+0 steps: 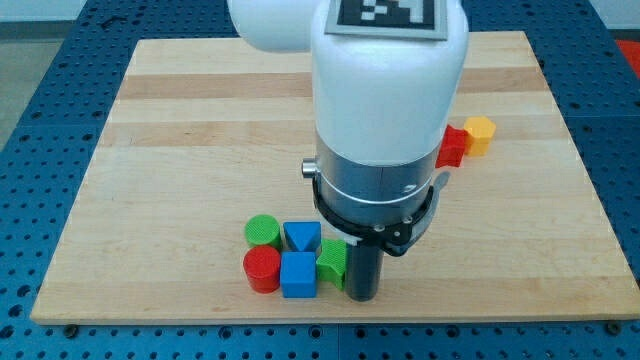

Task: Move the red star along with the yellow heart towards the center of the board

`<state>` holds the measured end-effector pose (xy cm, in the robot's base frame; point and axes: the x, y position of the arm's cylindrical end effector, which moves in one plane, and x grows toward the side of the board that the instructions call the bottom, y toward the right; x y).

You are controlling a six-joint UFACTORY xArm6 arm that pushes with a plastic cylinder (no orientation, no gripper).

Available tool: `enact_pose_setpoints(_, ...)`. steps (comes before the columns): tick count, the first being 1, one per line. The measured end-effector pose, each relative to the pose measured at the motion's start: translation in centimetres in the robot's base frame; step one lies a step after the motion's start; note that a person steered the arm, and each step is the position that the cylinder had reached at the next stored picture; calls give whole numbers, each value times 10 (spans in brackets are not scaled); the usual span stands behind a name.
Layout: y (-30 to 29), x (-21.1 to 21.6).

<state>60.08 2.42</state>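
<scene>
Wooden tabletop (180,120) seen from above and slightly in front, resting on a blue surface, with a large white robot arm (385,90) filling the middle of the view. The arm narrows to a dark rod serving as the end effector; it has no jaws, so nothing opens or closes, and it holds nothing. My tip (362,298) sits near the view's bottom edge of the board, just right of a green block (331,262) whose shape is partly hidden by the rod; whether they touch cannot be told. That green block belongs to a tight cluster at the bottom centre: a green cylinder (263,231) and a blue triangular block (302,236) behind, a red cylinder (262,268) and a blue cube (298,274) in front. The red star (453,146) lies well apart from the tip, toward the view's upper right, partly hidden behind the arm's white body. The yellow heart (480,134) sits just beside it on its right, seemingly touching, near the board's right edge.
</scene>
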Motion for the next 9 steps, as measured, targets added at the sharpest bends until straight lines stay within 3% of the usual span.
enact_pose_setpoints(2, 28, -21)
enact_pose_setpoints(4, 75, -94)
enact_pose_setpoints(6, 186, -131)
enact_pose_setpoints(7, 215, -175)
enact_pose_setpoints(8, 227, -208)
enact_pose_setpoints(9, 220, -209)
